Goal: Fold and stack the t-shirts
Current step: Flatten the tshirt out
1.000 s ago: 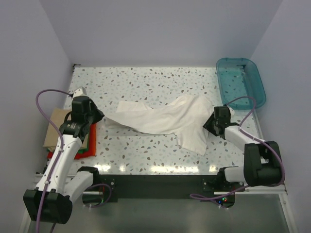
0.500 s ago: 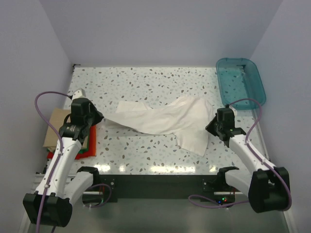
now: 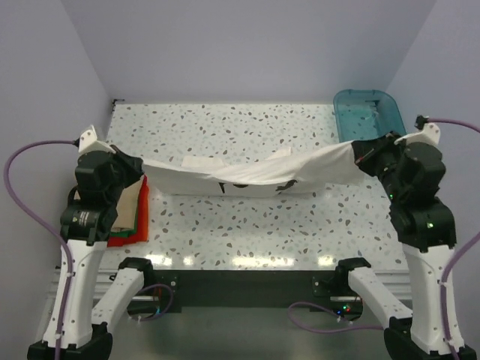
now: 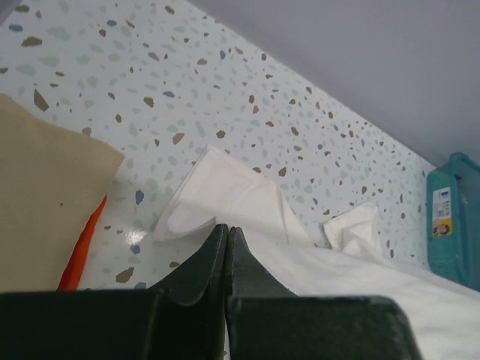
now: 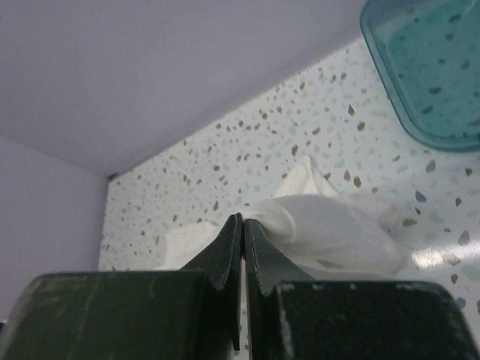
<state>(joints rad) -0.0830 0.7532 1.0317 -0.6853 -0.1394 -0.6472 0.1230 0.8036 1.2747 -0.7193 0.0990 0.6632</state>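
Observation:
The large white t-shirt (image 3: 247, 174) hangs stretched between both grippers, lifted above the table, its lower part trailing on the surface. My left gripper (image 3: 139, 166) is shut on its left end; in the left wrist view (image 4: 226, 229) the white cloth (image 4: 330, 262) runs from the closed jaws. My right gripper (image 3: 361, 150) is shut on its right end; the right wrist view (image 5: 242, 220) shows cloth (image 5: 315, 229) bunched at the closed jaws. Folded tan (image 3: 133, 206), green (image 3: 140, 217) and red (image 3: 127, 238) t-shirts lie stacked at the left edge, partly hidden by my left arm.
A teal plastic bin (image 3: 373, 112) stands at the back right corner, also in the right wrist view (image 5: 427, 67). The speckled table (image 3: 225, 120) has walls at the back and both sides.
Both arms have risen and pulled apart, lifting the white t-shirt off the table and stretching it out between them. Both grippers stay shut on it.

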